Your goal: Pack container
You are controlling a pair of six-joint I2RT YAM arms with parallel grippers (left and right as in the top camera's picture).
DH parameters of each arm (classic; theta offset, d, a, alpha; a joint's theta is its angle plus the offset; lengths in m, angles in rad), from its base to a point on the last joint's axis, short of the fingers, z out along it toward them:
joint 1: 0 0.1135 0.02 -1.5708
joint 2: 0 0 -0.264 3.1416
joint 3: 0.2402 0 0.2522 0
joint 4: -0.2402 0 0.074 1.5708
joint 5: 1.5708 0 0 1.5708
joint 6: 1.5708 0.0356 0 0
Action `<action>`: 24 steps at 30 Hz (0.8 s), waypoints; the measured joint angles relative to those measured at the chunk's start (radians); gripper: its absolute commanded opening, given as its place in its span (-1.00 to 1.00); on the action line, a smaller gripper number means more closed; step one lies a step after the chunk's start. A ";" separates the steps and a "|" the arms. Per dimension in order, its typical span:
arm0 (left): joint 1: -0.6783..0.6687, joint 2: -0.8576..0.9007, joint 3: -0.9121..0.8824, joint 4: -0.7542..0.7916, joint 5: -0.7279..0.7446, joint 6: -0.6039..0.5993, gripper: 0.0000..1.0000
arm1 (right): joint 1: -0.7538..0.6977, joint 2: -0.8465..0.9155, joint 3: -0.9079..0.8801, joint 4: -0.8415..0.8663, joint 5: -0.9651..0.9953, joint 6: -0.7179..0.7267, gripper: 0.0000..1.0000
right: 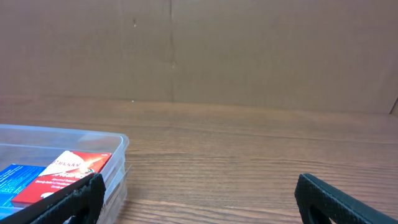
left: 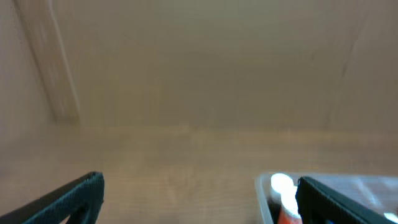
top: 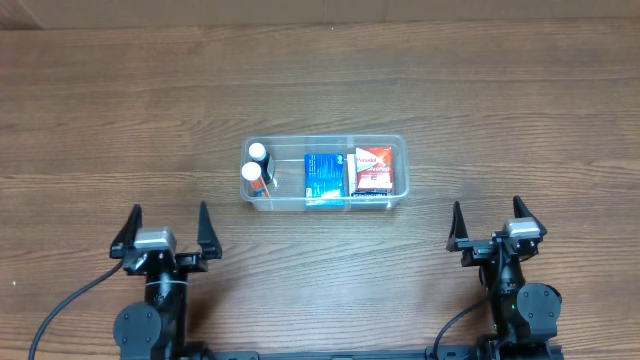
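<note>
The clear plastic container [top: 395, 145] sits mid-table. Inside it are two white-capped bottles [top: 255, 165] at the left end, a blue box [top: 323, 175] in the middle and a red and white box [top: 373, 169] at the right. My left gripper [top: 168, 232] is open and empty, near the front edge, left of the container. My right gripper [top: 492, 226] is open and empty, front right of it. The left wrist view shows the container's corner [left: 264, 190] with a bottle [left: 283, 190]. The right wrist view shows the container's rim [right: 118, 146] and the red box [right: 68, 168].
The wooden table [top: 120, 120] runs out on all sides of the container. A brown cardboard wall [right: 249, 50] stands behind the table's far edge.
</note>
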 measured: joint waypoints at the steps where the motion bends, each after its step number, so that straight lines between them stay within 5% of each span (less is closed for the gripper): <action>1: 0.004 -0.002 -0.028 0.067 0.014 0.017 1.00 | 0.000 0.000 0.000 0.000 0.000 0.000 1.00; 7: 0.006 -0.028 -0.156 0.240 0.043 0.062 1.00 | 0.000 0.000 0.000 0.001 0.000 0.000 1.00; 17: 0.006 -0.032 -0.170 -0.008 0.031 0.039 1.00 | 0.000 0.000 0.000 0.000 0.000 0.000 1.00; 24: 0.006 -0.032 -0.170 -0.008 0.032 0.013 1.00 | 0.000 0.000 0.000 0.000 0.000 0.000 1.00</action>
